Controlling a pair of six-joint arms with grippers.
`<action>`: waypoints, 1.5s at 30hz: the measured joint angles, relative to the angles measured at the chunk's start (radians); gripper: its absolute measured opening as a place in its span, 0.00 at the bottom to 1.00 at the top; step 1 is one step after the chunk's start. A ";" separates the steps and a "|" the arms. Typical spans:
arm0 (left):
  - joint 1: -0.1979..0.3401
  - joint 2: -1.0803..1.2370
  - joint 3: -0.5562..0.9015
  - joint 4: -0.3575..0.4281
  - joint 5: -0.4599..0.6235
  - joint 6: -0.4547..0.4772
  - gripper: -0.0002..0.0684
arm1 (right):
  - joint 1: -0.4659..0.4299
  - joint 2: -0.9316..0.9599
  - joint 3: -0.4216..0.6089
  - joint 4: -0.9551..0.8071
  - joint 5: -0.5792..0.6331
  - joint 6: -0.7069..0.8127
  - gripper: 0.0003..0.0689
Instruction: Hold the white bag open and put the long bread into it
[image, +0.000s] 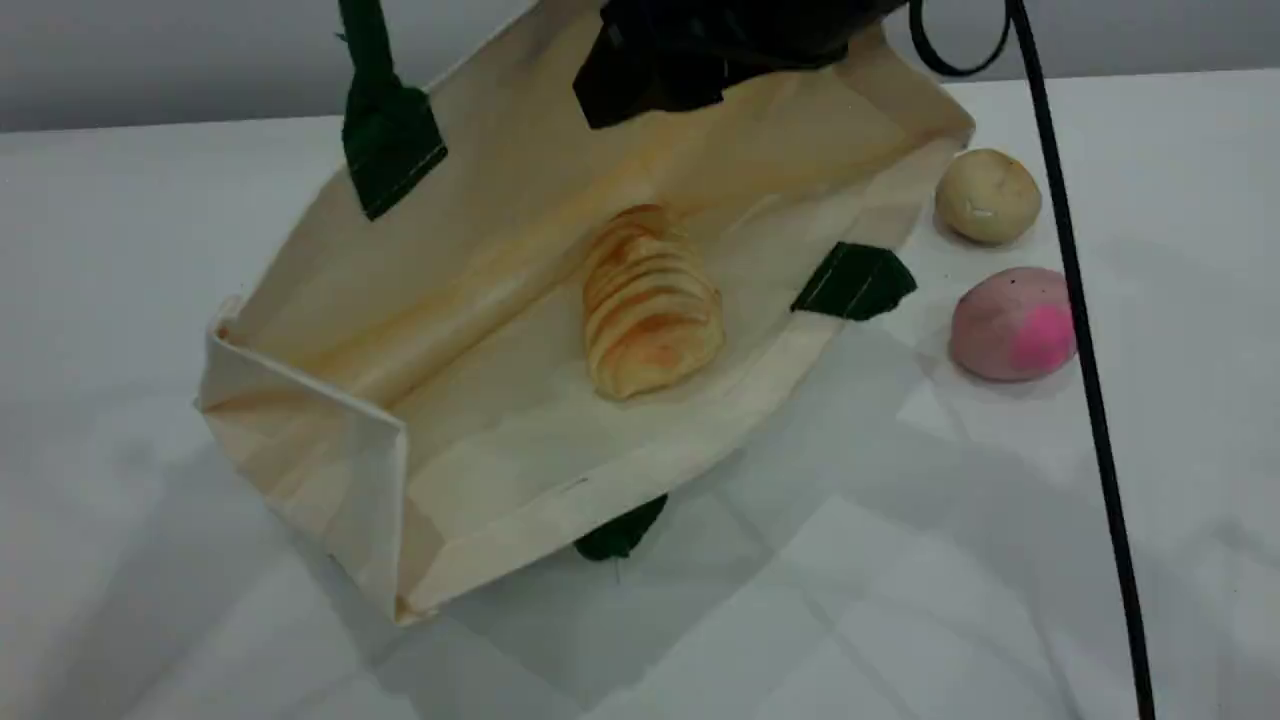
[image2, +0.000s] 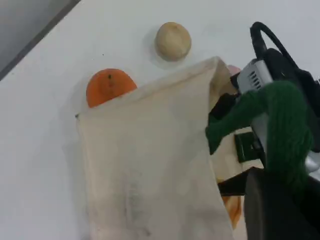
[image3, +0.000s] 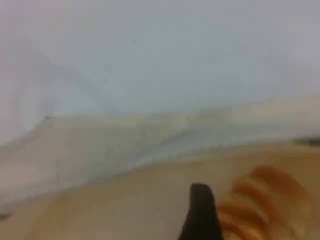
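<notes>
The left hand (image2: 280, 200) is clamped tight, held up above the desk. The right hand (image: 700, 60) reaches down from the scene view's top edge, its fingers (image3: 201, 212) spread wide, gripping nothing.

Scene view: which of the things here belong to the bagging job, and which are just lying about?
Part of the job:
- white bag, lying open on its side
- long bread, already inside the bag
- green handle, pulled up to hold the bag open

Just lying about:
- beige bun, on the table beside the bag
- pink bun, also beside the bag
- orange bun, behind the bag
</notes>
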 joint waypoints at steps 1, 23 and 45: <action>0.000 0.000 0.000 0.001 0.000 0.000 0.14 | 0.000 0.000 0.009 -0.008 0.000 0.003 0.70; 0.003 0.107 0.012 0.078 0.004 -0.001 0.14 | -0.001 -0.355 0.173 -0.048 -0.173 0.005 0.70; 0.004 0.181 0.012 0.074 -0.010 0.000 0.14 | -0.315 -0.419 0.173 -0.371 0.105 0.314 0.60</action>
